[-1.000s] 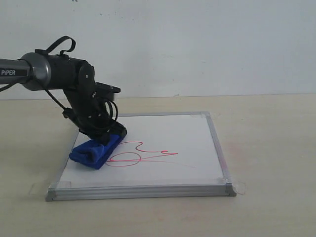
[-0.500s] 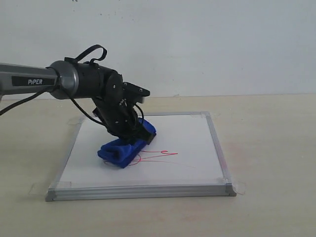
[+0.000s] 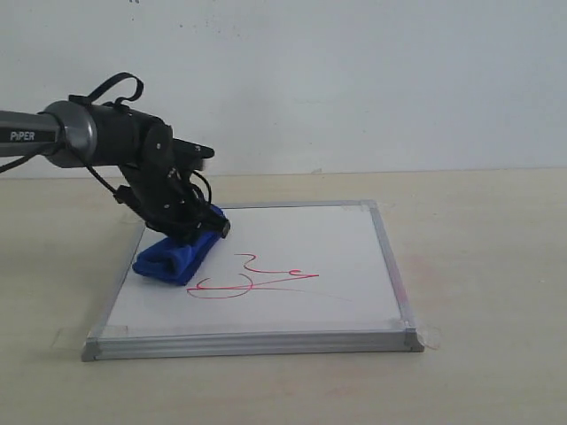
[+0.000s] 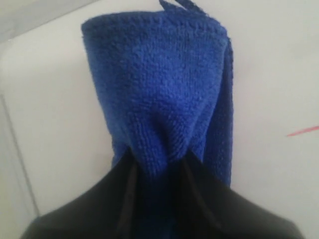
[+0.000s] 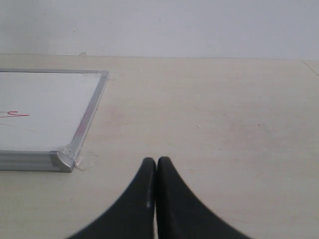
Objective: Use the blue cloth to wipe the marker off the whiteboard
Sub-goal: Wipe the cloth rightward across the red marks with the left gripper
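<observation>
The blue cloth sits near the whiteboard's left edge.

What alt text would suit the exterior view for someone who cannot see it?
The left gripper of a black robot arm holds a blue cloth on the left part of a whiteboard lying flat on a pale table. A red marker scribble lies right of the cloth.

Left pincer on blue cloth, beside red marker on whiteboard.
</observation>
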Action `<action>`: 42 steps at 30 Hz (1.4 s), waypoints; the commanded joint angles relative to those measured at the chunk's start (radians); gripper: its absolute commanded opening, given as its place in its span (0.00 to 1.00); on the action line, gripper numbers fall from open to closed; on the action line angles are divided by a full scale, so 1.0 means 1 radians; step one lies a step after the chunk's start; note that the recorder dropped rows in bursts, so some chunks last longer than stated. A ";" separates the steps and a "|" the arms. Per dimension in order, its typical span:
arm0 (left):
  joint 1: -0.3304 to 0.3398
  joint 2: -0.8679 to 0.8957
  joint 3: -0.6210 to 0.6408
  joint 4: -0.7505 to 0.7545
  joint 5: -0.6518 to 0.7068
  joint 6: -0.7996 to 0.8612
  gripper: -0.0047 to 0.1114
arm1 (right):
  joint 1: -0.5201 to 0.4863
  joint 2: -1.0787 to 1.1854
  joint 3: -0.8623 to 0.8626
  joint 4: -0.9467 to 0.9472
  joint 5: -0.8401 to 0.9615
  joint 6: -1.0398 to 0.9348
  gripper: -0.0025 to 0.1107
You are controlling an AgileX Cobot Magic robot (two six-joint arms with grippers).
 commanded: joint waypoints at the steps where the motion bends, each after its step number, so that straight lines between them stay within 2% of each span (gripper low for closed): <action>1: -0.115 0.030 0.008 -0.075 -0.056 0.009 0.07 | -0.006 -0.004 0.000 -0.002 -0.006 0.000 0.02; 7: -0.251 0.030 0.008 -0.071 -0.085 0.086 0.07 | -0.006 -0.004 0.000 -0.002 -0.006 0.000 0.02; 11: -0.269 0.030 0.008 0.006 -0.069 0.086 0.07 | -0.006 -0.004 0.000 -0.002 -0.006 0.000 0.02; 14: -0.232 0.030 0.008 0.117 -0.035 0.027 0.07 | -0.006 -0.004 0.000 -0.002 -0.006 0.000 0.02; 19: -0.115 0.030 0.008 0.220 0.036 -0.105 0.07 | -0.006 -0.004 0.000 -0.002 -0.006 0.000 0.02; 23: -0.042 0.030 0.008 0.177 0.100 -0.124 0.07 | -0.006 -0.004 0.000 -0.002 -0.006 0.000 0.02; 26: -0.042 0.030 0.008 0.056 0.104 -0.062 0.07 | -0.006 -0.004 0.000 -0.002 -0.006 0.000 0.02; 29: -0.083 0.030 0.008 -0.134 0.073 0.096 0.07 | -0.006 -0.004 0.000 -0.002 -0.006 0.000 0.02; 32: -0.154 0.030 0.008 -0.240 0.037 0.163 0.07 | -0.006 -0.004 0.000 -0.002 -0.006 0.000 0.02; 37: -0.263 0.030 0.008 -0.233 -0.061 0.236 0.07 | -0.006 -0.004 0.000 -0.002 -0.006 0.000 0.02; 40: -0.273 0.030 0.008 -0.181 -0.130 0.204 0.07 | -0.006 -0.004 0.000 -0.002 -0.006 0.000 0.02; 42: -0.251 0.030 0.008 -0.091 -0.155 0.125 0.07 | -0.006 -0.004 0.000 -0.002 -0.006 0.000 0.02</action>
